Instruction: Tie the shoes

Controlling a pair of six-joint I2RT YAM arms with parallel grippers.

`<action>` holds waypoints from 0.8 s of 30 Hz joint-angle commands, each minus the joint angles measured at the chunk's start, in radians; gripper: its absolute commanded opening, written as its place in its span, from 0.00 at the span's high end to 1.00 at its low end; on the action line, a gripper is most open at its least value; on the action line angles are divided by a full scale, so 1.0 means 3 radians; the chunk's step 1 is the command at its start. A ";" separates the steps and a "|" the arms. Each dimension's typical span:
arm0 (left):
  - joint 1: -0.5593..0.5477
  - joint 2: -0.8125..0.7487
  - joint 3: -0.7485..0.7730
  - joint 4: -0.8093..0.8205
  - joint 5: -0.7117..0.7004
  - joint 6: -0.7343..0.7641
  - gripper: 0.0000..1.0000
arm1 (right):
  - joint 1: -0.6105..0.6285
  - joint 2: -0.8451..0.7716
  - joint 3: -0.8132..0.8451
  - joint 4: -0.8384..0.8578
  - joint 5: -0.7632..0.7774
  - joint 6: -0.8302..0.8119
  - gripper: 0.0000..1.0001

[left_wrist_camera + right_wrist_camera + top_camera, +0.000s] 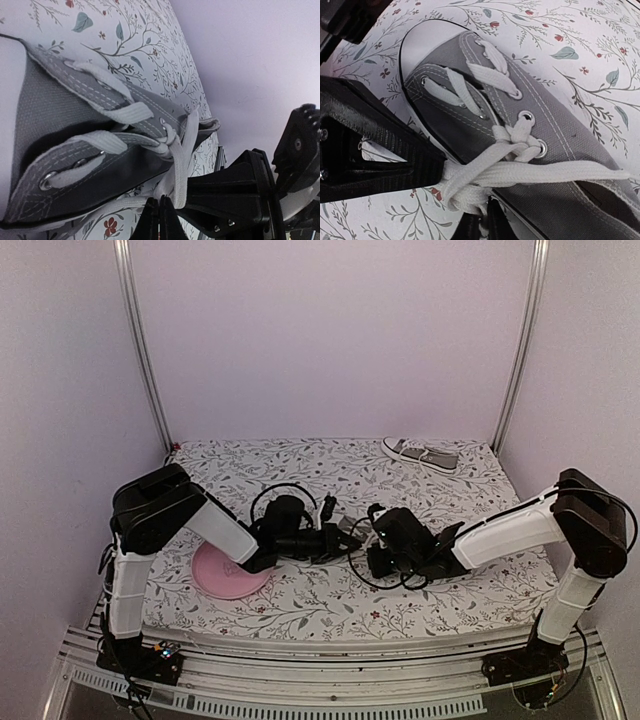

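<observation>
Out on the left, the pink plate (215,575) lies well to the left of the left claw (160,220), tucked under that arm on the flowered desk (300,610). The left claw itself is squeezed fully closed, and a strand of the white laces (520,172) runs straight down to its tips, where it looks pinched!

Just ahead of it, jammed between the two claws, is the grey shoe (545,125). It sits flat on the desk with the laces crossed over near the upper eyelets. One flat strand stretches away from the left claw's tip across the shoe's side.

Now the right claw (484,227): its fingers are drawn in close, clamped on a bunched loop of lace right at the shoe's edge.

Far beyond the right claw, at the back right of the desk, the second shoe (422,454) lies alone, well apart.
</observation>
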 commanded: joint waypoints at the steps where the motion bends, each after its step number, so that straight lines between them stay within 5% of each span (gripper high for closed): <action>1: -0.0005 0.0060 0.0058 0.0051 -0.0023 0.0002 1.00 | -0.0112 -0.0146 0.0009 0.0038 -0.0028 -0.0081 0.96; 24: 0.0201 0.0026 -0.0099 0.0051 -0.0363 0.0034 1.00 | -0.0694 -0.0204 0.0197 -0.0296 -0.0833 -0.0498 0.97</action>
